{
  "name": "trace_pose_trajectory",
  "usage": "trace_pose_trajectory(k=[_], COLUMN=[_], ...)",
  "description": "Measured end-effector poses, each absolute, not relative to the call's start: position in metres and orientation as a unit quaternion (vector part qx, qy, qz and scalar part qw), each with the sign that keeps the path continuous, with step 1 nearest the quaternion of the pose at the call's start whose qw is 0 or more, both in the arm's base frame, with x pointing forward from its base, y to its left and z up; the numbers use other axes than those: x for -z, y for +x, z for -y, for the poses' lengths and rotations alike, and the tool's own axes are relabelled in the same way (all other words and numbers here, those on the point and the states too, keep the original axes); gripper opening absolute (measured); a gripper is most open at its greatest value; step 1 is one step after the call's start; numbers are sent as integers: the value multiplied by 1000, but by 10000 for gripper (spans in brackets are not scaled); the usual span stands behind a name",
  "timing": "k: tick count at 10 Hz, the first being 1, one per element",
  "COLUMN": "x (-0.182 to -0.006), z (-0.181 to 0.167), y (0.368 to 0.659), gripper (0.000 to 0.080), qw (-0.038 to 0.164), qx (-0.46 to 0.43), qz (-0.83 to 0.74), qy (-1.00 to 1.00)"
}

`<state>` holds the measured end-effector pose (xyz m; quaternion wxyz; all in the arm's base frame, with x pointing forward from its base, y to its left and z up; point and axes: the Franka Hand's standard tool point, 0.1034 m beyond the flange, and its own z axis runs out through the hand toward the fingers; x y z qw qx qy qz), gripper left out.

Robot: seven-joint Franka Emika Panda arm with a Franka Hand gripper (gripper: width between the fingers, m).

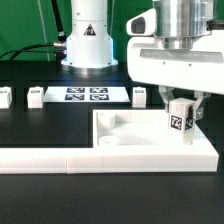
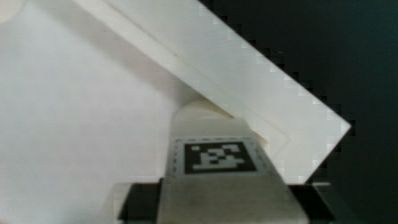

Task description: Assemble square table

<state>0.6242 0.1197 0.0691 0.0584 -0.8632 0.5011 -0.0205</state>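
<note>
Jaws pinching tagged leg [image 1: 180, 122] upright — lower end at tabletop [image 1: 130, 140] inner corner, judged aligning for attachment; contact not confirmable.

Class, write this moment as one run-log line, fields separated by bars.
gripper: shut on leg | leg: upright, tag showing, over corner of tabletop at exterior view's right | seated: cannot tell

Bright, even light. The white tabletop [image 1: 150, 135] glares almost featureless against the black desk [image 1: 40, 125]. Shadows are faint. Both views are soft, the wrist view blurrier, though the tag [image 2: 217, 156] on the leg [image 2: 214, 122] reads clearly.
</note>
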Motion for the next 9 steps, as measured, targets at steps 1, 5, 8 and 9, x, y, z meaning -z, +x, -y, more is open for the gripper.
trace_pose_trajectory(k=[1,5,8,9], x=[-69,-69,-69,-71], z=[-119,-120,-124,-127], y=[625,625,623,623], gripper=[294,295,604,635], qw=[63,66,63,59], qx=[15,6,3,3], qz=[-548,-613,-563,-512], qy=[-834,-787,-824,-857])
